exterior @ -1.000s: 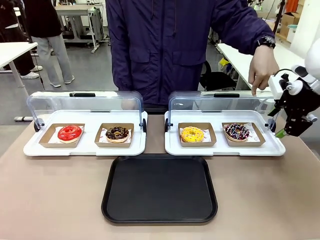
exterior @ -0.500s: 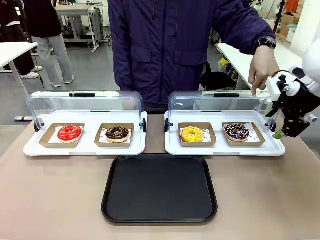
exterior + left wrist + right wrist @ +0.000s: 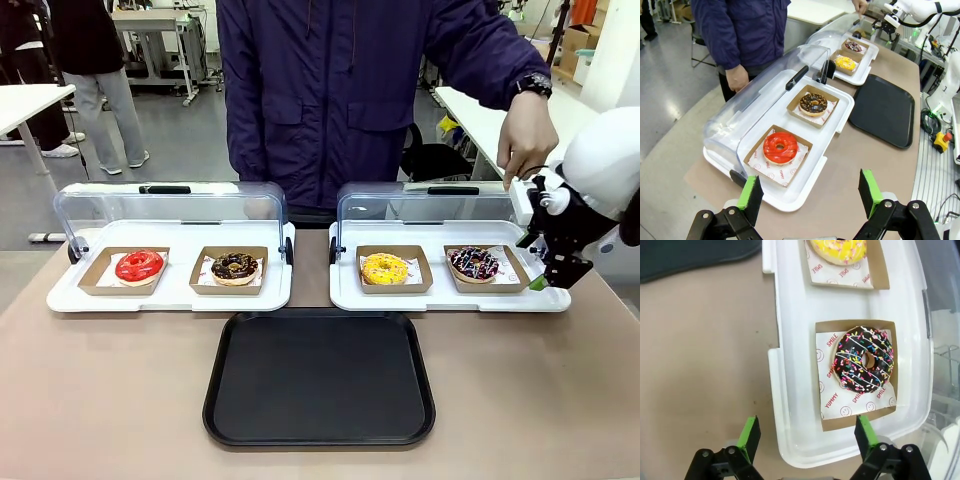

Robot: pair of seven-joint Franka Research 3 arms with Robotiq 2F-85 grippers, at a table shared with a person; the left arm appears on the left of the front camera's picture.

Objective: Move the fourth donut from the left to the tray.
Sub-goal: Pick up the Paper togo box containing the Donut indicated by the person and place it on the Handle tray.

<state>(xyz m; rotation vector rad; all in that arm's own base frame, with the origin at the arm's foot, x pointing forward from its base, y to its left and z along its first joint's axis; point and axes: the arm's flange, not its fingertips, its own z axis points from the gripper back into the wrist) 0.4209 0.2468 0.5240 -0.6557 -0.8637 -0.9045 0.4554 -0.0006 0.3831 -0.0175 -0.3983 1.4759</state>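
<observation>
Right wrist view: claw (image 3: 807, 434) wide, empty.

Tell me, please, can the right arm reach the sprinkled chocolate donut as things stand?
Probably yes: the clear lid is tipped back, the right arm holds its open jaws just short of the sprinkled donut, and nothing lies between them.

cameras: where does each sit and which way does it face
front: between the arms, facing the person across the table; right claw beside the sprinkled donut.
left wrist: above the table's left end, looking along it; open left claw below.
right wrist: straight down on the sprinkled donut; open right claw below.
shared: all show that donut.
</observation>
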